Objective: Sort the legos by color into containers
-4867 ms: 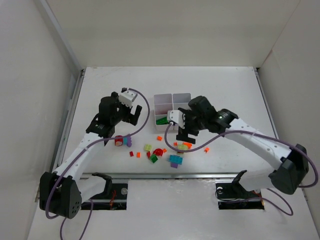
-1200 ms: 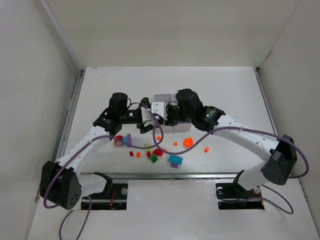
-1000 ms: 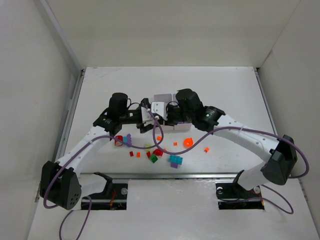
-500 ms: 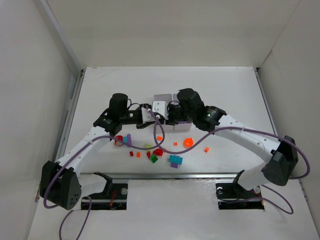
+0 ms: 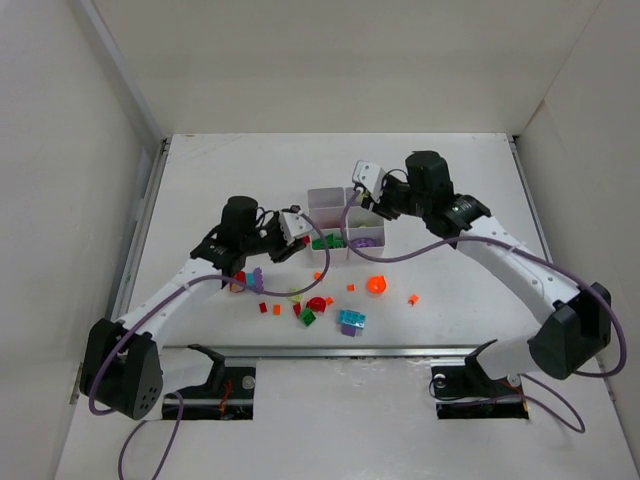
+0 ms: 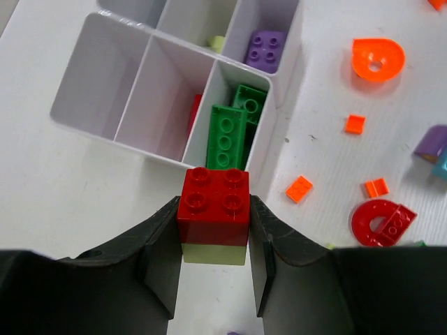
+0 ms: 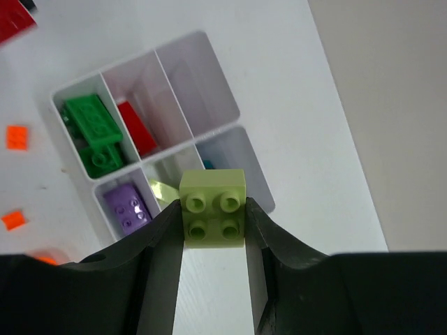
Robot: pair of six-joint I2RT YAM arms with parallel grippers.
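Sorting is under way, with each arm carrying one brick. The white tray (image 5: 325, 205) is already holding part of the load. In the wrist views, two green bricks (image 6: 234, 125) are lying in one compartment and a red piece (image 7: 136, 129) in the one beside it. A purple brick (image 6: 264, 50) is sitting in a third, a small yellow-green bit (image 7: 164, 188) in a fourth and a sliver of cyan (image 7: 208, 165) in a fifth; the sixth is showing bare.

More than a dozen pieces are lying loose on the table (image 5: 230, 170) in front of the tray. Among them are an orange disc (image 5: 377, 284), a red round piece (image 5: 317, 303), a cyan brick (image 5: 350, 318), a purple one (image 5: 257, 280) and several tiny orange squares (image 6: 355, 123). The task is therefore judged to be less than half done.

The left gripper (image 6: 213, 216) is clamping a red brick (image 6: 213, 202) by two opposite sides, its fingers partly closed. It is hanging just short of the tray wall beside the green compartment. A yellow-green piece (image 6: 213, 252) is showing directly under the red brick; whether the two are joined cannot be told.

The right gripper (image 7: 213, 216) is pinching a yellow-green brick (image 7: 213, 206) in the same manner. It is raised above the tray, and in its own view the brick is overlapping the compartments with the yellow-green bit and the cyan sliver.
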